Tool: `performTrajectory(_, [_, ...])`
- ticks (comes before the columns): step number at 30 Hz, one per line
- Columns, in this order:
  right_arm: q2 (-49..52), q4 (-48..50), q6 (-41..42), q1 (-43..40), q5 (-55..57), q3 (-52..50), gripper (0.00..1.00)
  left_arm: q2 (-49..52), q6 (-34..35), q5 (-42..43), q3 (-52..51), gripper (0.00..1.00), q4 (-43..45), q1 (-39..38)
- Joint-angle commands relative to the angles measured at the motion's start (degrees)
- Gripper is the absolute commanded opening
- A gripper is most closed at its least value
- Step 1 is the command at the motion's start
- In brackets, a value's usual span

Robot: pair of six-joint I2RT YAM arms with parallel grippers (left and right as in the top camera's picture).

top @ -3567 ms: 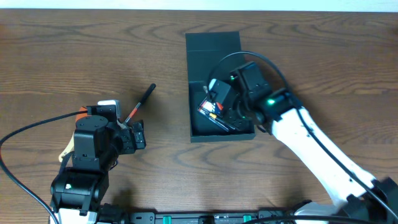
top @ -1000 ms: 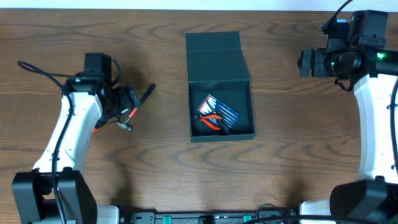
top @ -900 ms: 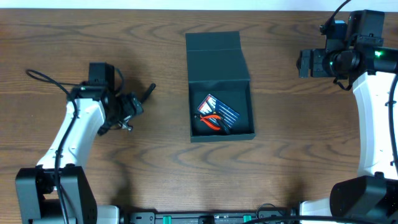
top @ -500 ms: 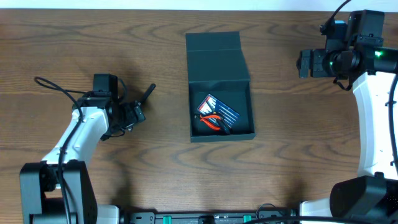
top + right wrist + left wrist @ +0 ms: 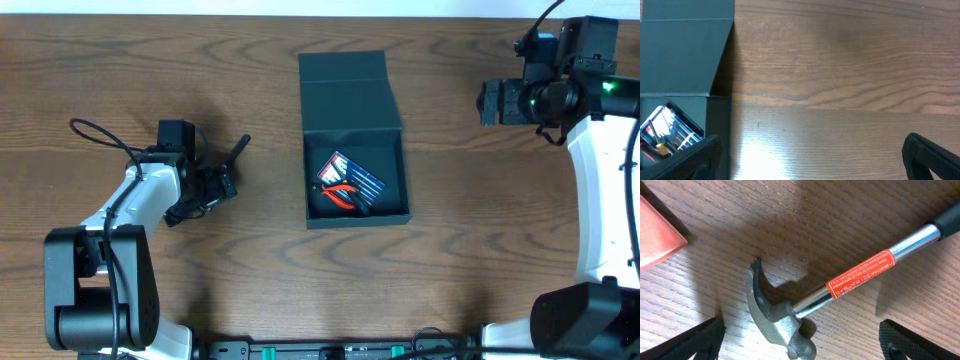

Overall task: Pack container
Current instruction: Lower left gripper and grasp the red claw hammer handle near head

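Observation:
The container point(image 5: 308, 180) stands open mid-table, its flap lid point(image 5: 345, 88) folded toward the back. Red-handled pliers point(image 5: 343, 196) and a blue card pack point(image 5: 357, 176) lie inside. Left of it a hammer point(image 5: 237, 150) lies on the table, with a steel claw head point(image 5: 776, 322), a chrome shaft with a red label point(image 5: 860, 277) and a black grip. My left gripper point(image 5: 214, 187) hangs open just over the hammer head, fingers point(image 5: 690, 342) on either side of it and apart from it. My right gripper point(image 5: 489, 103) is open and empty to the container's right, over bare wood point(image 5: 807, 165).
An orange-pink object point(image 5: 655, 235) lies just beyond the hammer head in the left wrist view. The right wrist view catches the container's lid point(image 5: 685, 55) and the blue pack point(image 5: 670, 130) at its left edge. A black cable point(image 5: 100, 135) loops beside the left arm.
My left arm has lowered its open gripper over the hammer head. The right arm has risen and moved right, away from the container, and its gripper has opened.

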State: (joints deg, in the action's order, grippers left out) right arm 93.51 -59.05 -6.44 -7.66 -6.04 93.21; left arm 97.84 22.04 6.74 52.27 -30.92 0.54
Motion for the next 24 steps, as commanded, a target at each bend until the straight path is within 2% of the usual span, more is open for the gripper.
performTrajectory(1, [0.3,-0.1,0.3,-0.2,-0.6,0.0,0.99,2.1,-0.8,0.8,-0.6,1.0,0.3,0.2])
performTrajectory(6, [0.3,-0.2,0.3,-0.2,-0.2,0.0,0.99,2.1,-0.4,0.6,-0.6,0.86,-0.3,0.4])
performTrajectory(24, [0.3,-0.4,0.4,-0.2,-0.2,0.0,0.99,2.1,0.9,-4.9,-0.6,0.87,-1.7,1.5])
